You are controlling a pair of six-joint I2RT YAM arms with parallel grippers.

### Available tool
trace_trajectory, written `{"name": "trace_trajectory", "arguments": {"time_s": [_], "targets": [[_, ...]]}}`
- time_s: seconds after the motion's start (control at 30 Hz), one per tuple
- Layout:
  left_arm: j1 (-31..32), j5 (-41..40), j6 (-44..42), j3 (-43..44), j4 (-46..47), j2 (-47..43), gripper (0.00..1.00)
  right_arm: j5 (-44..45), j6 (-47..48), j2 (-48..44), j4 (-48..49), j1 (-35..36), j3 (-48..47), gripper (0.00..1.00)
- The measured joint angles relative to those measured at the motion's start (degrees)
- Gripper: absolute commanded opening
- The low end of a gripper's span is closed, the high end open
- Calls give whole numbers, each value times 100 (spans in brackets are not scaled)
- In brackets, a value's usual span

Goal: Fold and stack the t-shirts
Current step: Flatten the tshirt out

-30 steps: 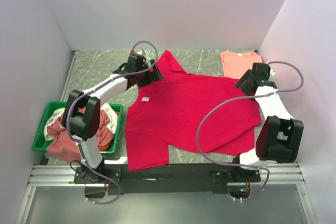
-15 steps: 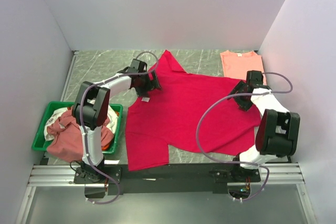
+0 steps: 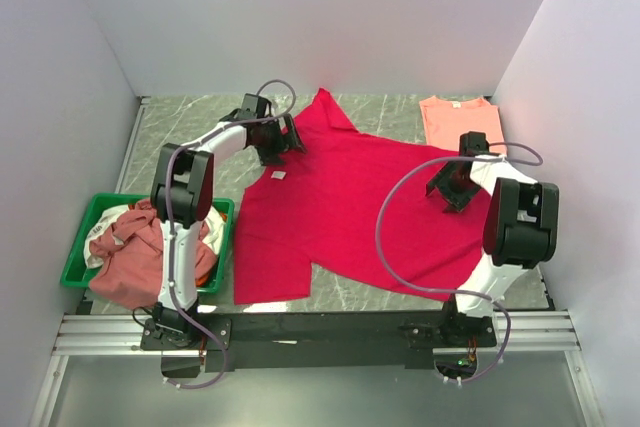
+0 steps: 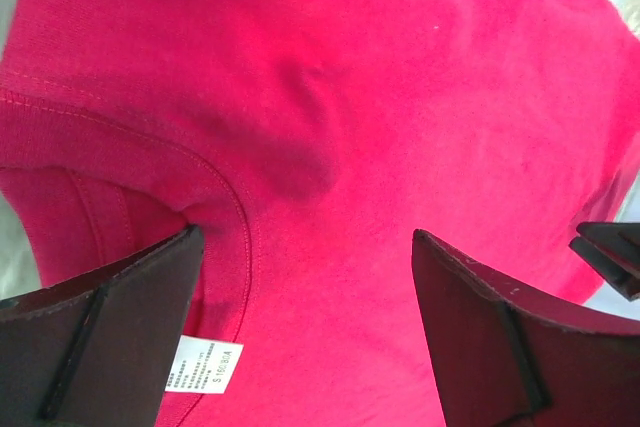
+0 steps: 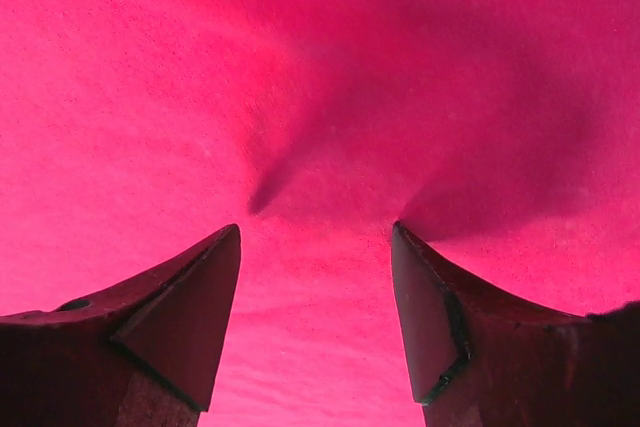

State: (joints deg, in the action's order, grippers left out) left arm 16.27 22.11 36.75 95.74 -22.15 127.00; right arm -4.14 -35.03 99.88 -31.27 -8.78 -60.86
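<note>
A bright crimson-red t-shirt lies spread over the middle of the table, with its collar and white size label at the left. My left gripper stands open just over the collar, and its fingers straddle the neck seam. My right gripper is down on the shirt's right part. It is open, both fingertips press into red cloth, and the cloth lies smooth between them. A folded salmon-pink t-shirt lies at the back right.
A green tray at the left edge holds a heap of t-shirts in dusty rose, white and orange. White walls close in the back and both sides. Marbled tabletop shows at the back left.
The left gripper came down onto the collar. The right gripper came down and left onto the shirt's right part, its jaws narrowing slightly. The shirt shifted and wrinkled a little.
</note>
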Motion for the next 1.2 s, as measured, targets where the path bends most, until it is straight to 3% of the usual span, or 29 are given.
{"name": "trace_trajectory", "arguments": {"time_s": [0.47, 0.87, 1.2], "targets": [[-382, 846, -573, 1904, -26, 1268, 93, 188, -330, 1169, -501, 46, -1572, 67], [-516, 1222, -769, 1893, -4, 1213, 93, 310, -367, 1467, -918, 133, -2455, 68], [-553, 861, -960, 1139, -15, 195, 93, 313, -369, 990, -883, 577, -2422, 68]]}}
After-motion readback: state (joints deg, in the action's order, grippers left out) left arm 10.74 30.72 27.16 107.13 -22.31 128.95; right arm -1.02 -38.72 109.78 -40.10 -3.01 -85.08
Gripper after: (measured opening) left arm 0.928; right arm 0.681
